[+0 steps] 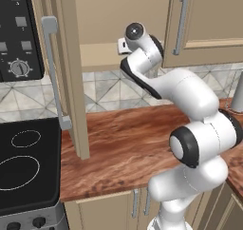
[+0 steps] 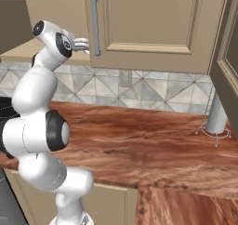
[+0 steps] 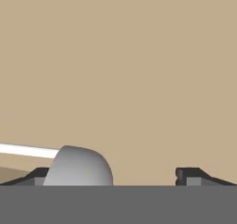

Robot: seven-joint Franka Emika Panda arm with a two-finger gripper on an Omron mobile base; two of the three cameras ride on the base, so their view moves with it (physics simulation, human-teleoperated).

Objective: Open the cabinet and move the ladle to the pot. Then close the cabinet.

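Two dark fingertips (image 3: 194, 177) stand wide apart at the bottom of my hand view, so the gripper (image 3: 115, 177) is fully open w/ nothing clamped. Ladle (image 3: 78, 166) sits right at the left tip: grey rounded bowl up close, thin pale handle running off to the left edge. It looks to be between the tips but nearer the left one; can't tell if it's touching. Behind it I see plain tan cabinet interior.

From the left base view, near to far: arm rises lower right over the wood counter (image 1: 123, 148), black cooktop (image 1: 28, 162) on the left. Left cabinet door (image 1: 71, 72) is swung open toward me, edge-on, long silver handle (image 1: 54, 72) facing the stove side. Arm's wrist reaches up into the open cabinet (image 1: 114, 15), over its bottom shelf.

Right base view: hand is up at the shelf edge, just left of the closed right door (image 2: 148, 19) and its vertical bar. Further right on the counter, a grey cylinder (image 2: 216, 115) stands on a wire trivet, partly cut by a nearer door; prob a paper towel holder, not sure.
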